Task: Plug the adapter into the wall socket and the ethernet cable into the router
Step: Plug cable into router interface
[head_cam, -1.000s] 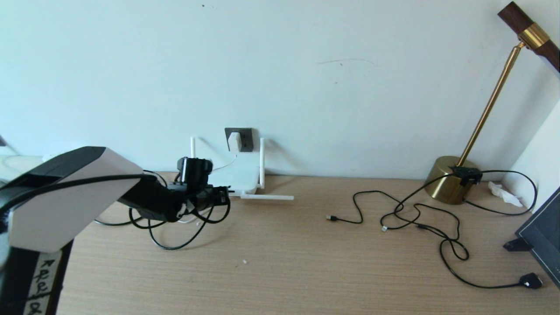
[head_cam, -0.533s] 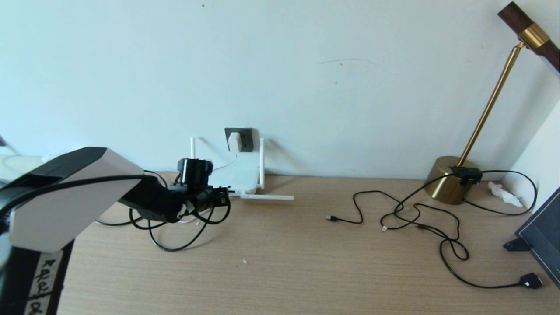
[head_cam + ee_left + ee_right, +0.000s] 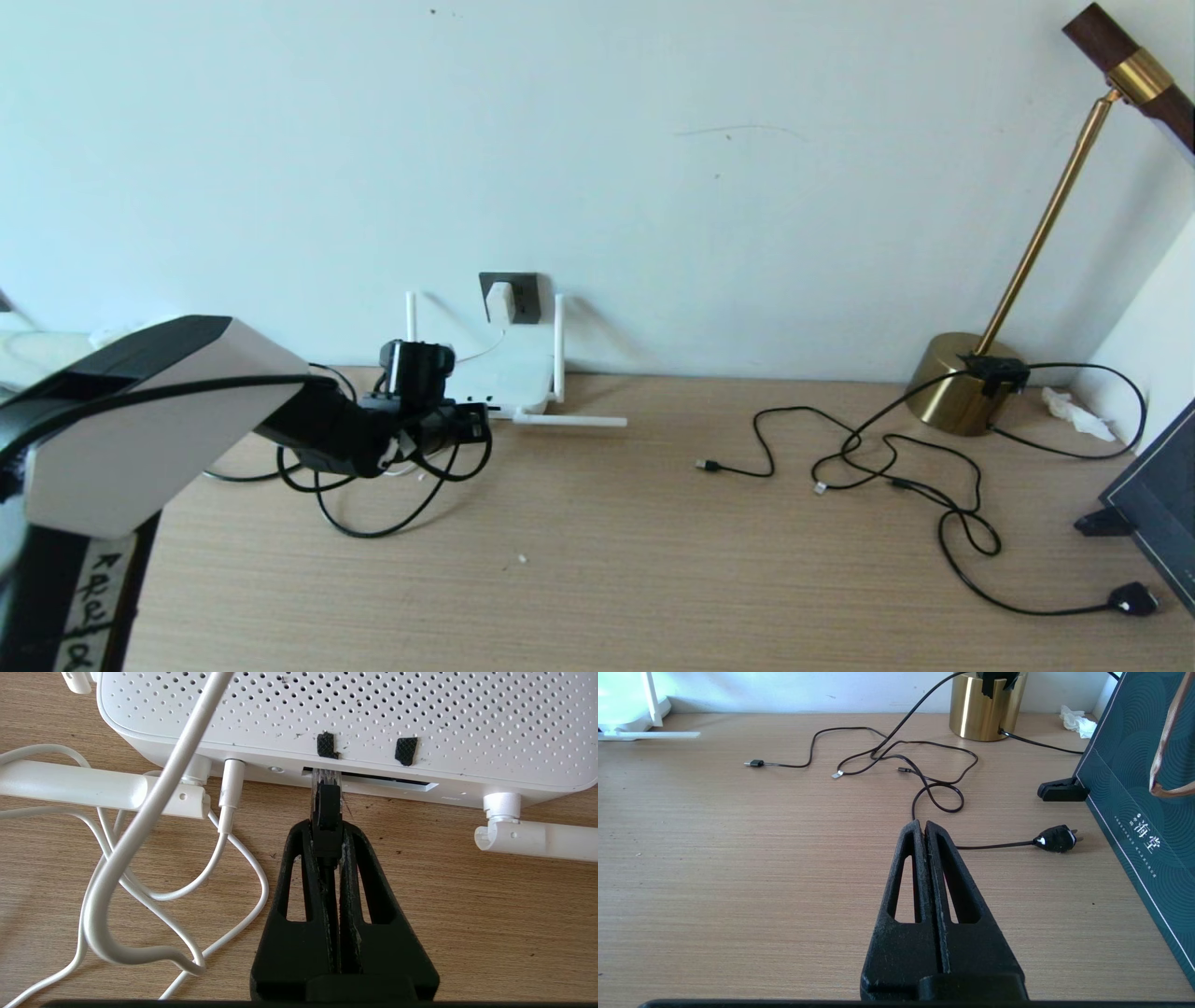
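1. Desk (image 3: pixel 653 560) is taking up most of the view, light wood, running up to the pale wall.
2. Brass lamp (image 3: pixel 962 383) is standing at the far right by the wall, with thin black cables (image 3: pixel 887 467) sprawling loose in front of it. A dark green bag (image 3: pixel 1134 812) is leaning at the right edge.
3. Router (image 3: pixel 345 723) is sitting against the wall left of centre, two antennas up, two lying flat on the desk.
4. Left gripper (image 3: pixel 327 833) is reaching in low at the router's port edge, fingers clamping tight on the ethernet cable (image 3: pixel 327 816). The plug's clear tip is sitting right at the port slot; can't tell how deep it is.
5. Right gripper (image 3: pixel 923 828) is hanging over bare desk well to the right, fingers pressed together, nothing in them.
6. Socket (image 3: pixel 523 297) is up on the wall just above the router.
7. Adapter (image 3: pixel 499 301) is sitting plugged into the socket, its white cord trailing down to the router.
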`<state>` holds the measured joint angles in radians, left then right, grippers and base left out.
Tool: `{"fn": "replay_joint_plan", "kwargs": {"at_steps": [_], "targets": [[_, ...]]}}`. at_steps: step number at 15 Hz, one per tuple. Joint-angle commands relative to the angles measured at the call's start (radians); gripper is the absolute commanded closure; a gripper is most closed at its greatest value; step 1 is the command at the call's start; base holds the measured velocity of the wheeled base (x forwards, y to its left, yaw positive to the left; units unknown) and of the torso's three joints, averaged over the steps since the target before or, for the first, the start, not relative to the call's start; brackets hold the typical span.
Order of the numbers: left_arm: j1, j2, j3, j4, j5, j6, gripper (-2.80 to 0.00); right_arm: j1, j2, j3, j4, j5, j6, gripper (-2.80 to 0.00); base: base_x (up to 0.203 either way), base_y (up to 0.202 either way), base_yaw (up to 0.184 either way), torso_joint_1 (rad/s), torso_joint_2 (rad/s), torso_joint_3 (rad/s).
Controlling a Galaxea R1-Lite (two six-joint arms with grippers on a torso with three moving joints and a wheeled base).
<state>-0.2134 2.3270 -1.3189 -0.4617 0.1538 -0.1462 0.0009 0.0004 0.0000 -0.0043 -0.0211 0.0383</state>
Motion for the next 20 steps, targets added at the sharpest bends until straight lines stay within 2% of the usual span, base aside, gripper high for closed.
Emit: {"fn": "replay_joint_plan", "kwargs": {"at_steps": [1,20], "targets": [[0.000,0.000,0.002,-0.002,0.001,-0.001,0.00,0.001,0.000,0.000,0.000,0.000,0.000,0.00,0.000,0.000,0.000,0.000,0.00,0.000],[-0.004,-0.012,0.010,-0.005,0.003,-0.001,0.00,0.001,0.000,0.000,0.000,0.000,0.000,0.00,0.000,0.000,0.000,0.000,0.00,0.000]]}}
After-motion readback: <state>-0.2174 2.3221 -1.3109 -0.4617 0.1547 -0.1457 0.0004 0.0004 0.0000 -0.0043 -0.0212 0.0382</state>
